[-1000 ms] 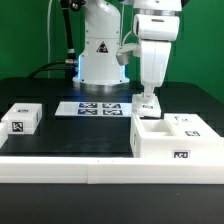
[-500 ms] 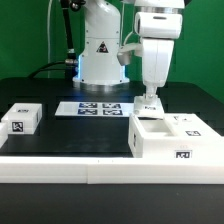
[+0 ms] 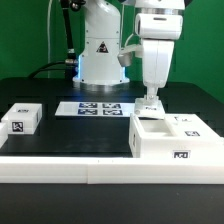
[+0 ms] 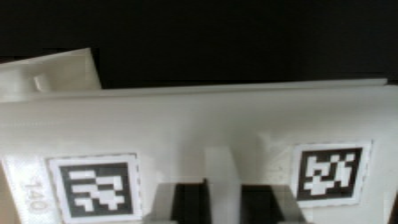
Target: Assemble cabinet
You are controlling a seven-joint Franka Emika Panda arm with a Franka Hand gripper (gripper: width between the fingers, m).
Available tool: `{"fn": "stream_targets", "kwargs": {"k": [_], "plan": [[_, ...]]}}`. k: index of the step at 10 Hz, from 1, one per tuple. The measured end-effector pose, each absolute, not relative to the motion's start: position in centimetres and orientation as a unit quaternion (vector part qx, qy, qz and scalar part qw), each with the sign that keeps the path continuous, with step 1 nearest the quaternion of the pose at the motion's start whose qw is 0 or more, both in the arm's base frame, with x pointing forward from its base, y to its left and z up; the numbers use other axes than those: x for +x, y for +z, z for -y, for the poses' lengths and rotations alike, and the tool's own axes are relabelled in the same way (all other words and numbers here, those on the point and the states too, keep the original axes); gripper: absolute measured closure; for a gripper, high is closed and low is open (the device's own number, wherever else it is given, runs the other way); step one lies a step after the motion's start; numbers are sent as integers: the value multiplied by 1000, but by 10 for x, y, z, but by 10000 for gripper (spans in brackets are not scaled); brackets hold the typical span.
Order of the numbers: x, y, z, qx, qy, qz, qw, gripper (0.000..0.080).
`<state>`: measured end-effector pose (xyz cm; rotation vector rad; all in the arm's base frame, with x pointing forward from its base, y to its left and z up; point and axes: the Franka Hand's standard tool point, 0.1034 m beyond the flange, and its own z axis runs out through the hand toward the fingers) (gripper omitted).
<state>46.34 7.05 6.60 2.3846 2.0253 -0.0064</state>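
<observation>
The cabinet (image 3: 165,140) is a large white open-topped box with marker tags, at the exterior view's right. My gripper (image 3: 150,100) hangs just above its far left corner. It is shut on a small white tagged panel (image 3: 149,106). In the wrist view the panel (image 4: 214,120) fills the lower part of the frame with two tags on its face. My gripper (image 4: 226,200) shows there with its dark fingers (image 4: 191,205) on either side of a thin white rib. A second small white tagged part (image 3: 22,118) lies at the exterior view's left.
The marker board (image 3: 97,108) lies flat in front of the white robot base (image 3: 100,55). A low white rail (image 3: 60,170) runs along the near edge of the black table. Another white piece edge (image 4: 54,75) shows in the wrist view.
My gripper has moved slightly toward the exterior view's right with the panel, closer to the cabinet's far left corner.
</observation>
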Motion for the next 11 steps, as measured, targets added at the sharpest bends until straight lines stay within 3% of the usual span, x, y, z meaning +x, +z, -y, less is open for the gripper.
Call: {"fn": "stream_targets", "kwargs": {"k": [11], "plan": [[454,61,-73,783,4,-622,5,731]]}}
